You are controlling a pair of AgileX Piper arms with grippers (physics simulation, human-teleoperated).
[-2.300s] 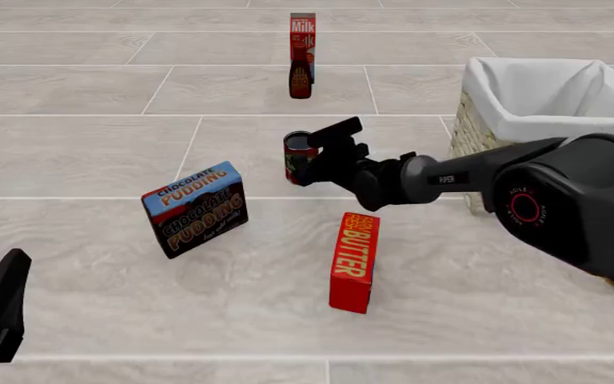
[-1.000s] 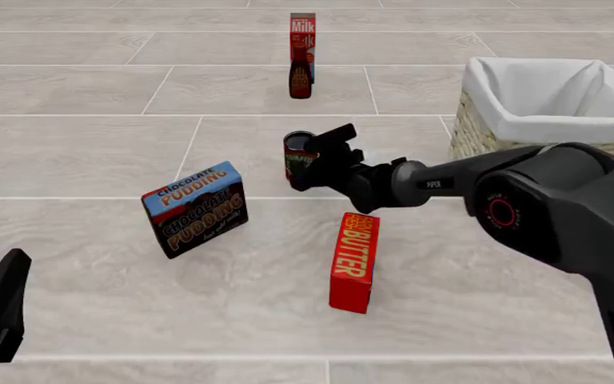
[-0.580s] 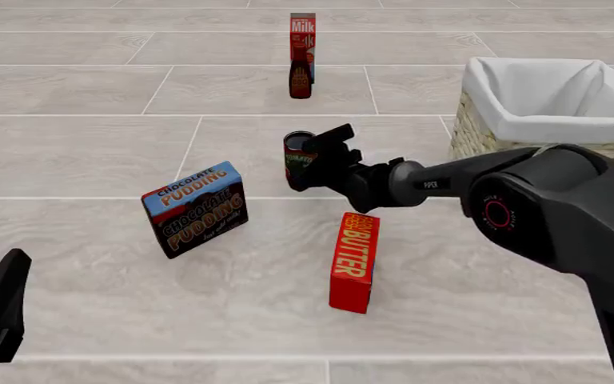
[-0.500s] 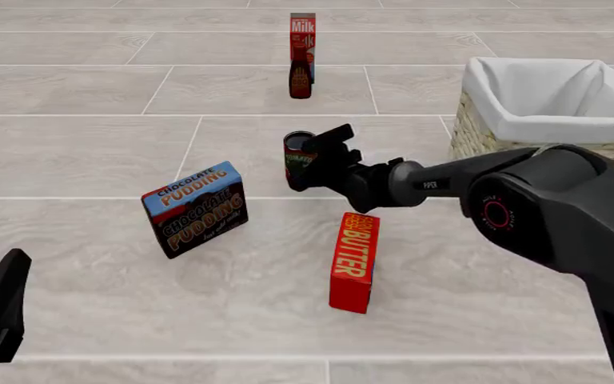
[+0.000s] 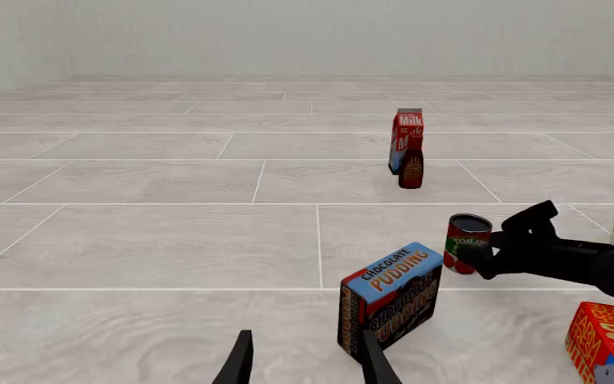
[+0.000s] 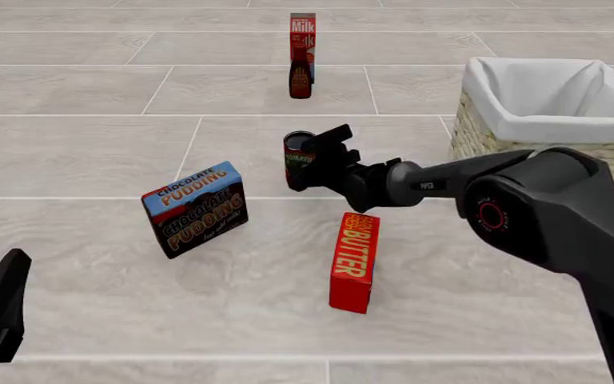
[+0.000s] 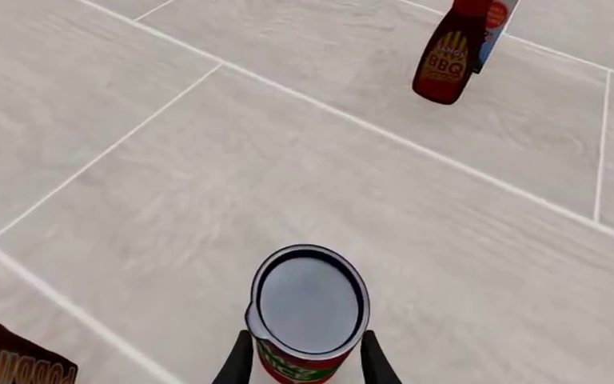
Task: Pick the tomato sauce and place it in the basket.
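The tomato sauce (image 6: 297, 157) is a small red can with a dark top, standing upright on the floor mid-scene. My right gripper (image 6: 313, 158) reaches it from the right. In the right wrist view its fingers (image 7: 241, 362) stand on either side of the can (image 7: 307, 308), close to its sides, at their open width. The left wrist view shows the can (image 5: 467, 240) on the floor with the right gripper (image 5: 494, 244) around it. The basket (image 6: 478, 136), cream wicker with white lining, stands at the far right. My left gripper (image 6: 3, 300) is open and empty at the near left.
A brown BBQ bottle (image 6: 301, 80) and a milk carton (image 6: 303, 28) stand behind the can. A chocolate pudding box (image 6: 195, 208) stands to the left of the can. A red butter box (image 6: 354, 260) stands just under my right arm.
My right gripper has slid forward so its fingers now lie alongside the can. The can stays on the floor in place. The left arm has not moved.
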